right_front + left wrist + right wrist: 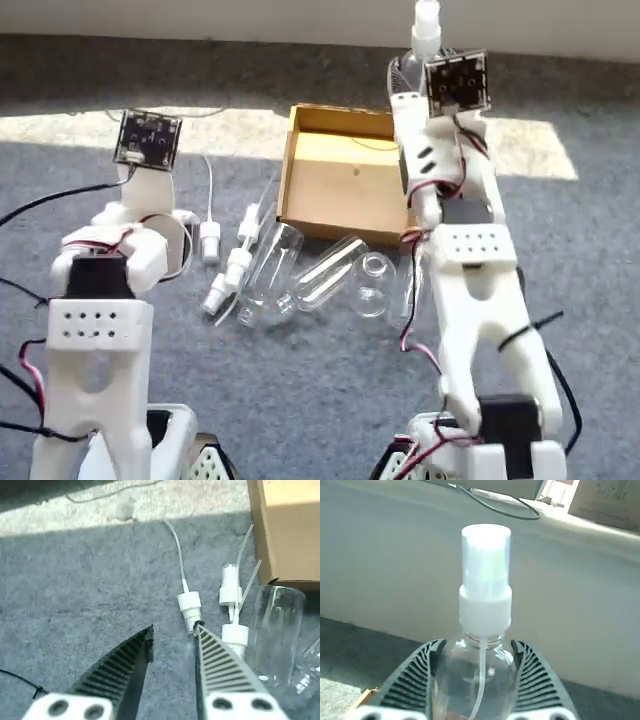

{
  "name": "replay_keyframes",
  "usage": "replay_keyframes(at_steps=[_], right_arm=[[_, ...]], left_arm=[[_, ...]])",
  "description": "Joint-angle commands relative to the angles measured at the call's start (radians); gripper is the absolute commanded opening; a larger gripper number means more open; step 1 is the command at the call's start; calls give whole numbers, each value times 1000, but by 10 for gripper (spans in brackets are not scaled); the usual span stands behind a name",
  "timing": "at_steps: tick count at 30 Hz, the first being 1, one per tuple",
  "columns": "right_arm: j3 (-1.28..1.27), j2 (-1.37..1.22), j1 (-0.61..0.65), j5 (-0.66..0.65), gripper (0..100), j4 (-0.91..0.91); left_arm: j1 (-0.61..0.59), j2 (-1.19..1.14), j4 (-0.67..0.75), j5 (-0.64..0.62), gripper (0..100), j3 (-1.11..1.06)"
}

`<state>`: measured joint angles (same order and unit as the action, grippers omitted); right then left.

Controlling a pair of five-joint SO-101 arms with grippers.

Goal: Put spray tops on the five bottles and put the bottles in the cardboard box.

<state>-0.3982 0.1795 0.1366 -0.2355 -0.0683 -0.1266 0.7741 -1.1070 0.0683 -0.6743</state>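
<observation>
My right gripper is shut on a clear bottle that carries a white spray top. It holds the bottle upright above the far side of the cardboard box, with the spray top at the top of the high view. My left gripper is open, low over the carpet. One of its fingertips points toward a loose spray top lying there. Three more spray tops lie beside it. Several bare bottles lie in front of the box.
The grey carpet in front of the bottles is open floor. A pale wall runs behind the box. Wires hang along both arms, and a black cable crosses the carpet at the left.
</observation>
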Motion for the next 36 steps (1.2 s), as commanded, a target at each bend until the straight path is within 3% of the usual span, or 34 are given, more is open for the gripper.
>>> replay_keyframes(at_steps=[1, 7, 14, 20, 36], right_arm=[[234, -231, 2, -5, 4, -25], [360, -446, 16, -3, 5, -99], [196, -426, 16, 118, 5, -328], [125, -503, 13, 118, 5, -519], [143, -641, -7, 117, 5, -529]], left_arm=[[-71, 12, 282, 3, 130, -263], [-85, 12, 344, 2, 130, -315], [-84, 12, 345, 2, 130, -315], [-84, 12, 345, 2, 130, -315], [-84, 12, 345, 2, 130, -317]])
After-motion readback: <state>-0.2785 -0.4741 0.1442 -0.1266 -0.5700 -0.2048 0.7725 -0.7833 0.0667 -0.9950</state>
